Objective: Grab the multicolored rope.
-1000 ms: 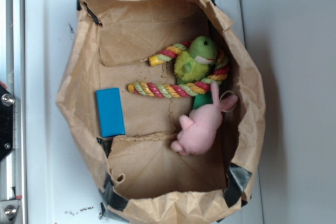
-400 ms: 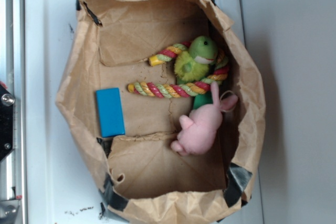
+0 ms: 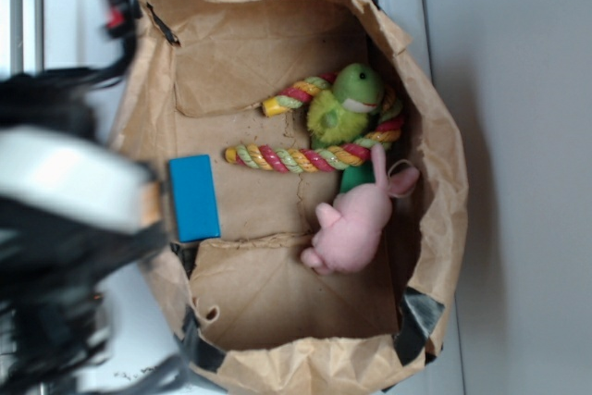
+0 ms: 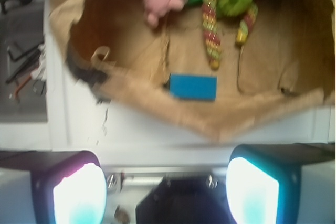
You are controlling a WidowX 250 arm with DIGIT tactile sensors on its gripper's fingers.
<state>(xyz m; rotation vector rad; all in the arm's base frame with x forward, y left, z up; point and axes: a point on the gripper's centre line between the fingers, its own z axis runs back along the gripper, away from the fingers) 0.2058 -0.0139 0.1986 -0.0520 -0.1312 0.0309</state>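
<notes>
Brown paper bag [image 3: 435,182], opened wide on a white surface [image 3: 83,43], seen from above in the exterior view. On its floor lies the rope [image 3: 296,157], twisted from red, yellow, light green and white strands. One long run stretches left to right across the middle of the floor; at the right it loops around a green plush [image 3: 344,104] and returns to a yellow-bound end just left of that toy. A pink bunny [image 3: 351,224] lies below the rope's right part, its ear touching the rope. A blue block [image 3: 194,197] rests flat on the floor at the left, apart from the rope.

Robot arm [image 3: 65,201], blurred, fills the left edge of the exterior view, beside the bag's left wall. In the wrist view the gripper [image 4: 165,195] sits over the white surface outside the bag, its two fingers [image 4: 79,192] spread wide with nothing between them. The rope [image 4: 211,24] appears far from them, near the top of that view.
</notes>
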